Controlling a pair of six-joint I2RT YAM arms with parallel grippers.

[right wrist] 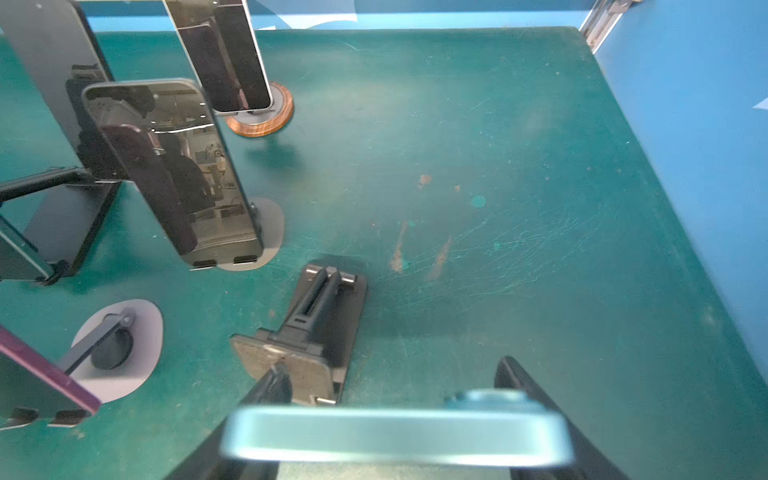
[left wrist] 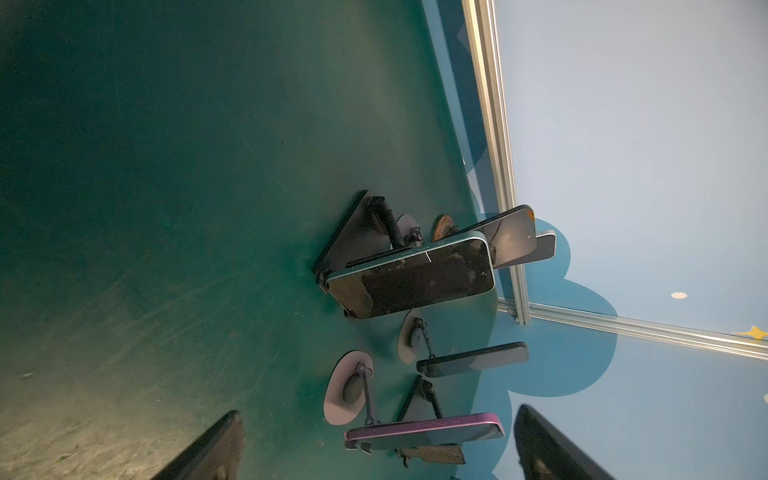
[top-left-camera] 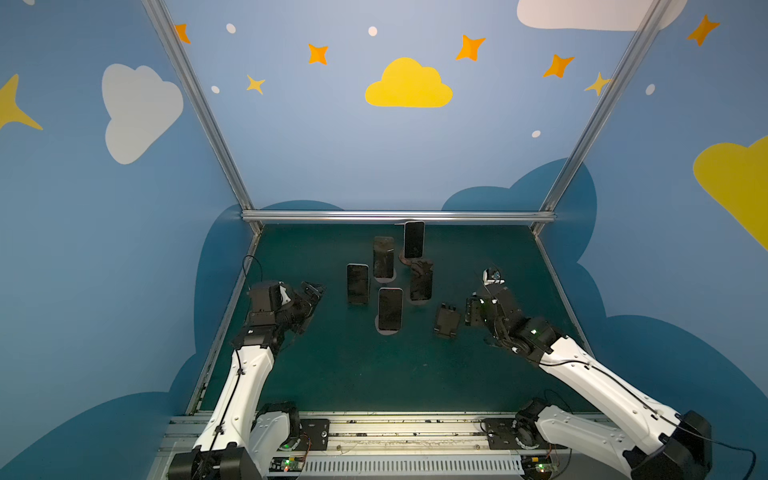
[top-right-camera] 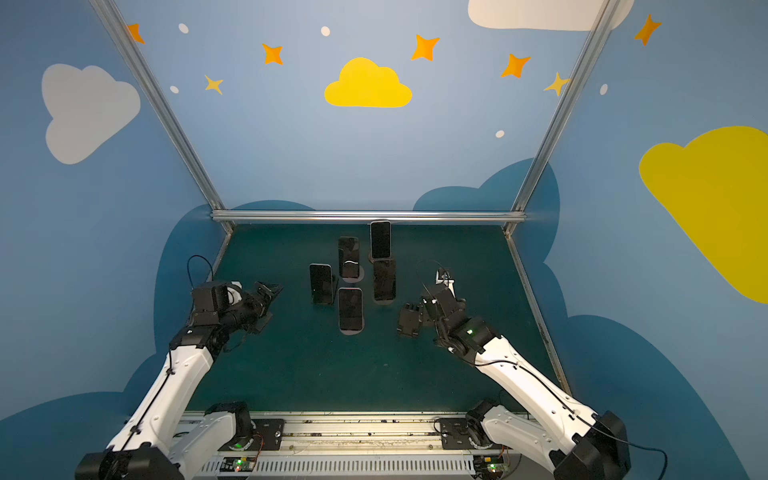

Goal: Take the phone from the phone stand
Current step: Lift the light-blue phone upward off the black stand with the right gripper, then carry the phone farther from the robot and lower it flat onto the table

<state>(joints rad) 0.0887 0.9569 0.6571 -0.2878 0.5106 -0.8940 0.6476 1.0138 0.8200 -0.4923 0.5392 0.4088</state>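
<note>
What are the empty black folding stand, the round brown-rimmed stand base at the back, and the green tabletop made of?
Empty black folding stand: likely matte moulded plastic, with hinge pins; grey pad on its plate, maybe rubber. Round brown-rimmed base: wood-grain rim, grey top; solid wood or veneer unclear. Green tabletop: matte, scratched and scuffed; probably painted board or mat.

The tabletop (right wrist: 498,145) is matt and scratched. A phone (right wrist: 178,174) has a glossy screen. A round base (right wrist: 249,126) is wood-rimmed; the black stand (right wrist: 328,307) is matt plastic.
</note>
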